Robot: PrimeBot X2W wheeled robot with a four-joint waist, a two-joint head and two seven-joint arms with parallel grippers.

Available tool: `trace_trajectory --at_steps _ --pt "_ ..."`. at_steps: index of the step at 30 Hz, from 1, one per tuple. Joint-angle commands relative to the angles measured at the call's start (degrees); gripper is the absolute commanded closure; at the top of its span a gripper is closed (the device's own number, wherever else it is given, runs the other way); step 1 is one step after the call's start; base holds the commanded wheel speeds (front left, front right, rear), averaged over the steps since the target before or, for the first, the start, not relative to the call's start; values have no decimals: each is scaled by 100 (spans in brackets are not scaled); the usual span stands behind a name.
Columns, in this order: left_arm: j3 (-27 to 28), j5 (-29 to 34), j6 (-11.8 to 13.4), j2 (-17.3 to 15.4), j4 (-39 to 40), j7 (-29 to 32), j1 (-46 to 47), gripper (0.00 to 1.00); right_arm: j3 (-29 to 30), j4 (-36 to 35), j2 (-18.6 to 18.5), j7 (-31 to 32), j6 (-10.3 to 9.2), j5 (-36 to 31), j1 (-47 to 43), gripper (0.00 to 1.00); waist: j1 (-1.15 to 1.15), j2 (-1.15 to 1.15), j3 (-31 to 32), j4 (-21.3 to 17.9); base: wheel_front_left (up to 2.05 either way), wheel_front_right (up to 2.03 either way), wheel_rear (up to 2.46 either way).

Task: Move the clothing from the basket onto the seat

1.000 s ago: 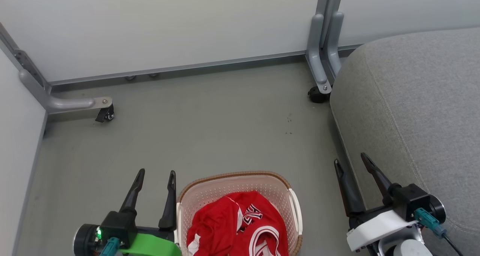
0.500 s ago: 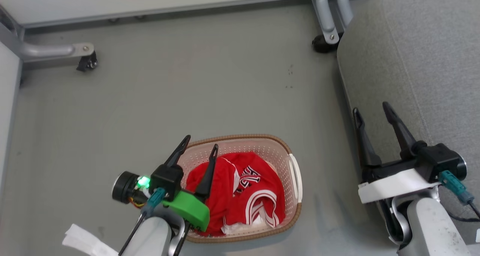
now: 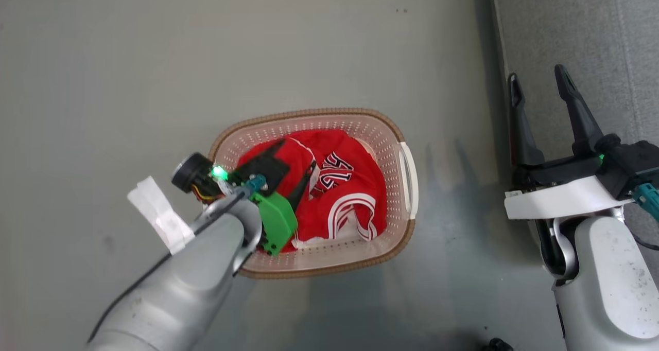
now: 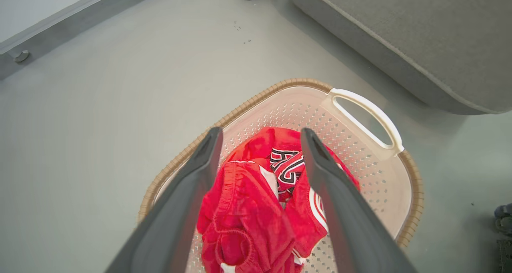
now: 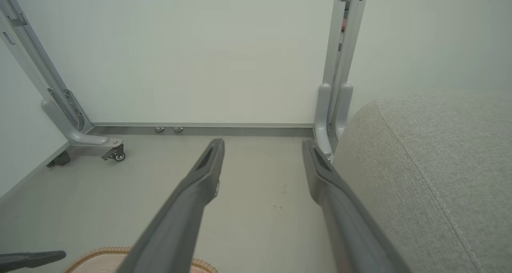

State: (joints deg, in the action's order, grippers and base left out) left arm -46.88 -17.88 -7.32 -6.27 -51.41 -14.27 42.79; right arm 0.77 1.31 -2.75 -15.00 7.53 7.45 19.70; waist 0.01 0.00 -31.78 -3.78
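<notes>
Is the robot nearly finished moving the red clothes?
Nothing is done yet: the clothing lies in the basket, none on the seat. In hand: the left gripper hangs open over the pile, holding nothing; the right gripper is open by the seat. Left: grabbing and carrying everything over.

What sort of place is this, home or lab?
Probably a lab or test bay staged as a home corner, not a real room: pale partition panels on castered metal feet, a bare grey floor, and just a grey upholstered seat near a basket of red clothing.
</notes>
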Motion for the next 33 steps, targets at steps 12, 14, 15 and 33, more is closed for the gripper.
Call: trace_trajectory --at_steps 12,14,15,33 --pt "-1546 -8 -21 -11 -1393 398 1659 0 -32 -106 -23 -28 -8 162 504 0 -1 0 -1668 -236 0 0 0" --pt "-1727 -27 -21 -9 -1558 507 1734 0 -60 -90 -22 -28 -8 186 534 0 -1 0 -1746 -284 0 0 0" --pt "-1784 -48 -21 -5 -1611 546 1779 0 -57 -87 -24 -28 -8 201 551 0 -1 0 -1781 -303 0 0 0" --pt "-2377 110 245 -195 -2175 1294 2480 0 -75 -160 -21 -28 -7 564 789 0 -1 0 -2476 -581 0 0 0"
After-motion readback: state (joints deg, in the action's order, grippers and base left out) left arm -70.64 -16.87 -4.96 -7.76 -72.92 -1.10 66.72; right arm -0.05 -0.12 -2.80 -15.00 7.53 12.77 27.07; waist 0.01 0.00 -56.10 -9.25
